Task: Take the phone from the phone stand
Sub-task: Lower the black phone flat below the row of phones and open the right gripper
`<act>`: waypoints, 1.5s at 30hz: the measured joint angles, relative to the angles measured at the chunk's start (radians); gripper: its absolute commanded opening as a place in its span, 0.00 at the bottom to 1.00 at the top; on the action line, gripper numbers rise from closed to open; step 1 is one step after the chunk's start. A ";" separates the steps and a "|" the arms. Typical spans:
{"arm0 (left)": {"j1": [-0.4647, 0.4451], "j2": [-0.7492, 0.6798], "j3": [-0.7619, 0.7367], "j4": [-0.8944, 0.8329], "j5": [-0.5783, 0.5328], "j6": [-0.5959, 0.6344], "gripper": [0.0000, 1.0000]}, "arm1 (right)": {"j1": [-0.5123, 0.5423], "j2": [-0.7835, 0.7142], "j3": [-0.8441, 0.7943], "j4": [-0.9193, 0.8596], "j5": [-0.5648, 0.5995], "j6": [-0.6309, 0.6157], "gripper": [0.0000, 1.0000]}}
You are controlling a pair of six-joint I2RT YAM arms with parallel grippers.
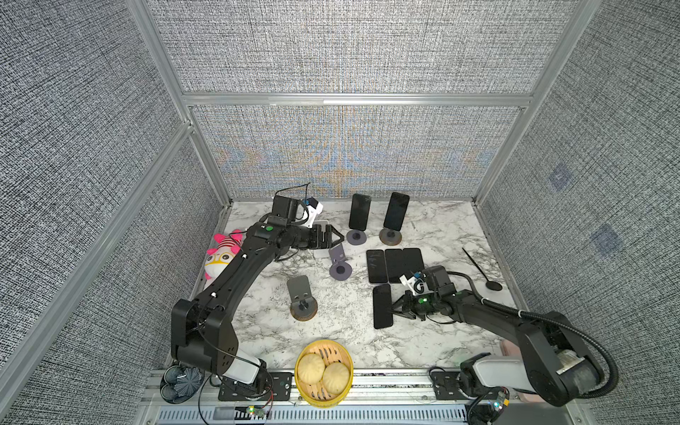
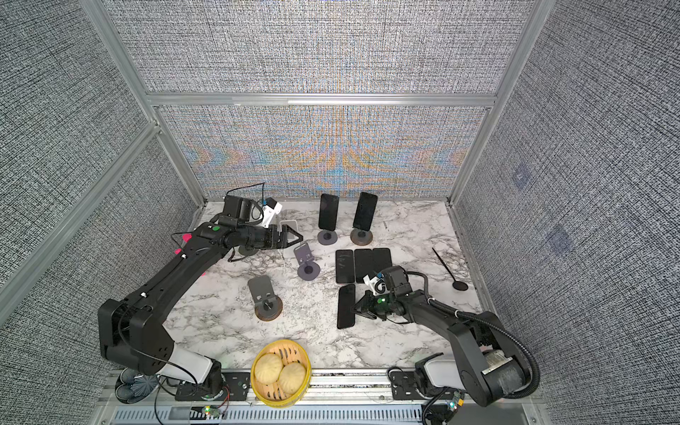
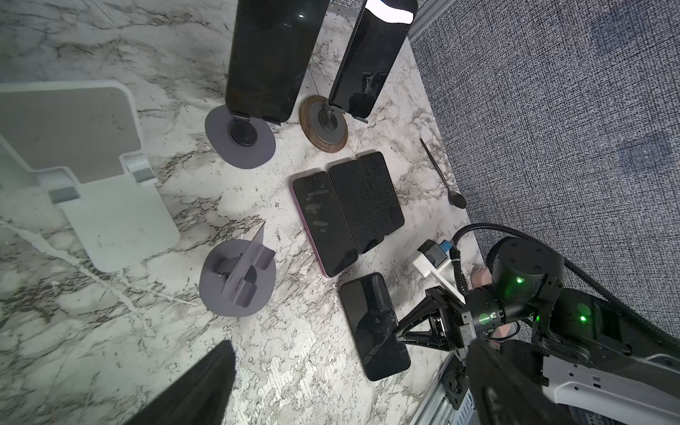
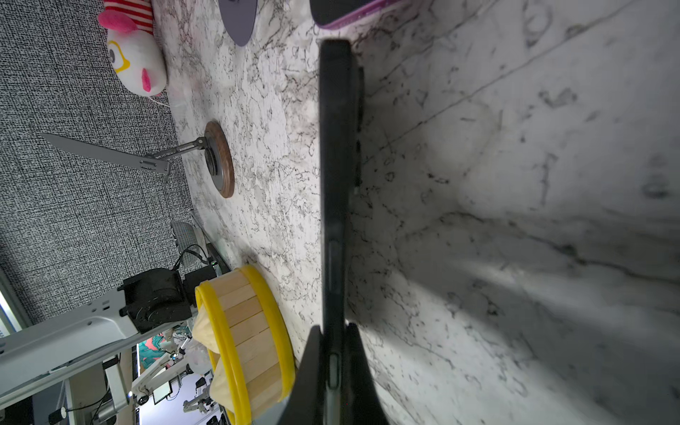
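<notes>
Right gripper (image 1: 392,311), in both top views, is clamped on the long edge of a black held phone (image 1: 382,306), low at the marble table (image 1: 423,342) and just in front of three flat phones (image 1: 395,265) lying side by side. Left gripper (image 1: 337,241) stands spread and empty at the rear left. At the back, the grey-stand phone (image 1: 360,211) and the wood-stand phone (image 1: 396,210) are upright in their cradles. A wood-based stand (image 1: 303,300) and a grey-based stand (image 1: 340,264) are bare.

Left wrist view: the held phone is pinched at mid-side and lies apart from every stand. A white stand (image 3: 92,176) close by is also bare.

Right wrist view: the held phone shows edge-on between the closed jaws, with shadow beside it on the marble. Contact with the table cannot be told.

Assessment: removal of this phone appears complete bar set-down and release. Three stands are cleared. Should every stand need clearing, two phones are left to take off
</notes>
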 measured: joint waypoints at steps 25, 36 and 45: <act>0.000 0.001 0.000 0.000 0.000 0.000 0.99 | -0.007 0.076 0.024 -0.010 0.010 -0.050 0.16; 0.000 0.001 0.000 0.000 0.000 0.000 0.99 | -0.007 0.105 0.045 -0.012 0.027 -0.062 0.21; 0.000 0.001 0.000 0.000 0.000 0.001 0.99 | -0.007 0.111 0.046 -0.018 0.042 -0.069 0.26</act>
